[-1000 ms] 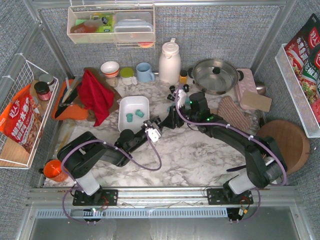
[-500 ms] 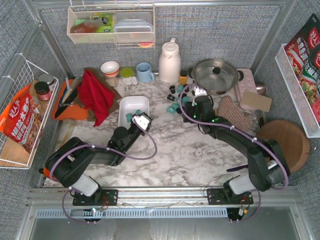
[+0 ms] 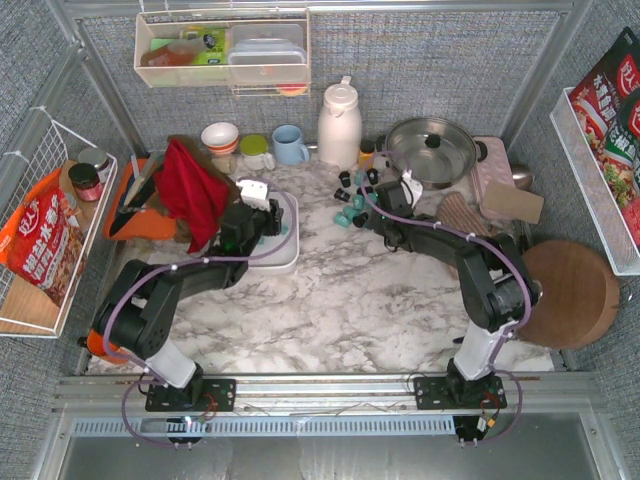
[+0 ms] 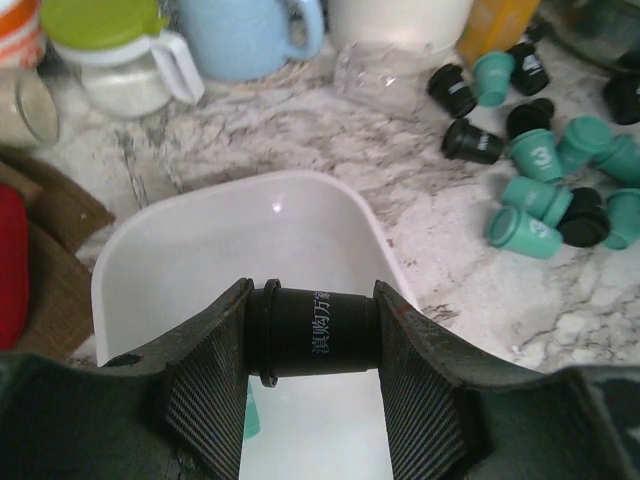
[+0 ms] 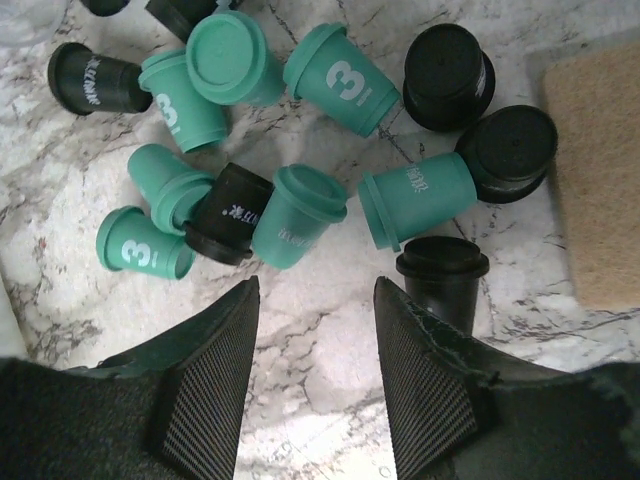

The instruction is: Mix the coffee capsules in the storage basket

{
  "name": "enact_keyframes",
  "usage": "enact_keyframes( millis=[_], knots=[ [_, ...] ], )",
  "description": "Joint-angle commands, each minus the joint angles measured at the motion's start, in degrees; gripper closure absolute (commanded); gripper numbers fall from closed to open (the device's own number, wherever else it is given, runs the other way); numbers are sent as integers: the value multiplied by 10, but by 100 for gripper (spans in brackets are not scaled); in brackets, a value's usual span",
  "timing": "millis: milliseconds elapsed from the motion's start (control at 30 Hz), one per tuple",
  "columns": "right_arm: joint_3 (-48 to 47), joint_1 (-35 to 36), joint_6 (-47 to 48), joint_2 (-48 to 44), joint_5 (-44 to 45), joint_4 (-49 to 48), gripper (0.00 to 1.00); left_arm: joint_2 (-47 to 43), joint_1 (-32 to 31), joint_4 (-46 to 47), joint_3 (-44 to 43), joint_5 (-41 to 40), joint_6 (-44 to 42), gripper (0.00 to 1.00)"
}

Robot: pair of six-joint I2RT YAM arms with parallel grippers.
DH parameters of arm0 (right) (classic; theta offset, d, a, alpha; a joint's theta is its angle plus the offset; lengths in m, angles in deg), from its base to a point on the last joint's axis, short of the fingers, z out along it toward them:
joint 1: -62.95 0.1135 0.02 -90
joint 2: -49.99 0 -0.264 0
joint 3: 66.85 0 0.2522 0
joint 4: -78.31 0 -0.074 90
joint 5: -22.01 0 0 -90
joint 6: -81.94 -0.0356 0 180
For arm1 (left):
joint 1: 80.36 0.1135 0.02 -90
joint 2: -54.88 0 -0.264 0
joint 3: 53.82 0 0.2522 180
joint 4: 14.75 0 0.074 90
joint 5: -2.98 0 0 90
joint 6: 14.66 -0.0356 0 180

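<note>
- Over the back-left part of the marble table (image 3: 350, 300), my left gripper (image 4: 312, 345) hangs above the basket (image 4: 190, 240).
- Its fingers are pinching a black capsule (image 4: 318, 330), which lies sideways between the pads with its white lettering facing the wrist camera.
- That capsule sits over the basket's near half. I cannot tell whether it touches the floor of the basket.
- A sliver of teal (image 4: 251, 415) shows inside the basket, just beside the left finger and mostly hidden by it.
- The basket rests flat on the table, near the red cloth (image 3: 190, 190) on its left and in front of the blue mug (image 4: 245, 35).
- To the right of the basket, the loose capsules (image 3: 352, 205) lie in a heap on the marble, apart from the basket. Teal and black ones are jumbled together, some upright and some on their sides.
- My right gripper (image 5: 316, 330) hovers at the near edge of that heap with its fingers spread and only marble between them.
- Just ahead of its tips are a teal capsule (image 5: 298, 215) leaning on a black one, and an upright black one (image 5: 442, 272) by the right finger.
- A tan mat (image 5: 595, 180) lies to the right of the heap, and the pan (image 3: 430, 150) stands behind it.
</note>
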Motion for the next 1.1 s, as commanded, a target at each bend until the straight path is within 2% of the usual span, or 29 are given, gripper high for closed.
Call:
enact_keyframes(
  millis=[0, 67, 133, 267, 367, 400, 433, 700, 900, 1067],
  knots=[
    [-11, 1, -67, 27, 28, -24, 46, 50, 24, -74, -43, 13, 66, 88],
    [-16, 2, -73, 39, 32, -31, 46, 72, 34, -84, -62, 18, 81, 84],
    [-25, 3, -75, 51, 34, -32, 46, 86, 41, -84, -73, 19, 95, 75],
    [-34, 2, -69, 69, 39, -45, 46, 86, 43, -67, -70, 18, 106, 35],
    [-48, 2, -65, 84, 41, -41, 46, 69, 42, -39, -49, 28, 107, 21],
    [-54, 2, -64, 89, 42, -37, 47, 61, 43, -27, -40, 39, 105, 7],
    [-60, 2, -63, 95, 43, -31, 47, 54, 42, -18, -31, 50, 100, 2],
    [-78, 6, -74, 117, 45, -2, 55, 4, 38, -32, 0, 74, 77, 1],
    [-91, 10, -65, 131, 37, 18, 56, -12, 29, -36, 12, 77, 61, 1],
    [-70, 11, -24, 116, 25, -12, 71, -20, 18, -33, 18, 96, 38, 1]
  ],
)
